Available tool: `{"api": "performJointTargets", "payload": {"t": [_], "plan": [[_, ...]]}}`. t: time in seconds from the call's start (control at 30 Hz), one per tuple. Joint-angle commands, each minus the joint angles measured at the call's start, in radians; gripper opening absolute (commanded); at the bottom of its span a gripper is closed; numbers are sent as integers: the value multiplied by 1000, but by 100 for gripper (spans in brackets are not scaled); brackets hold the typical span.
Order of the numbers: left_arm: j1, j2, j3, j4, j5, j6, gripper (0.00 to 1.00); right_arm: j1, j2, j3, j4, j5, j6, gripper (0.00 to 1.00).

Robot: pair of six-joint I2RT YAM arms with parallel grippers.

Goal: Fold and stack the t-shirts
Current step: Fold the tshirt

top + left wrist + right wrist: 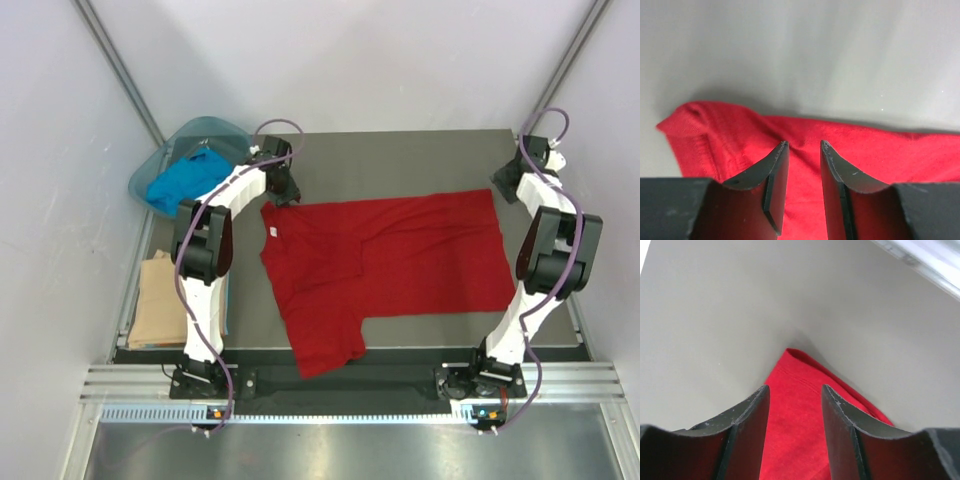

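Deep-red cloth t-shirt (400, 250) laid out mid grey table (400, 150), L gripper (283, 190) jaws apart over its far-left corner, R gripper (508, 187) jaws apart over far-right corner, bright-blue shirt (185, 182) in teal plastic basin (228, 128), tan shirt (160, 300) at left edge

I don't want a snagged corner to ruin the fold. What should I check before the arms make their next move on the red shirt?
1. Left gripper open, no cloth clamped: ok.
2. Right gripper open at the red t-shirt corner: ok.
3. Red t-shirt far side folded over: ok.
4. Near sleeve folded in: not ok, it sticks out.
5. Tan t-shirt folded at the left: ok.
6. Blue t-shirt out of the basin: not ok.
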Motion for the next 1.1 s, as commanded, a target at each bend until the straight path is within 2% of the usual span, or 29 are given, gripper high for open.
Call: {"api": "performJointTargets", "payload": {"t": [0.0,0.13,0.23,0.43,0.67,0.8,1.0,1.03,1.07], "plan": [[-13,-6,-22,97,64,57,36,4,64,66,38,-85,-33,47],[-14,24,-41,127,-5,74,37,9,150,167,-23,-89,-1,47],[-14,66,-22,96,-34,69,37,12,189,202,-66,-81,64,46],[-11,106,-24,36,-183,41,36,23,247,244,-72,-56,174,46],[1,126,-19,42,-199,37,36,20,294,304,-141,56,207,45],[1,139,-6,41,-206,32,36,13,325,331,-175,57,211,37],[1,155,8,44,-214,25,36,10,354,359,-166,48,190,10],[1,155,10,44,-215,23,36,7,357,359,-165,51,188,0],[1,155,11,47,-218,20,36,4,356,359,-160,56,188,0]]}}
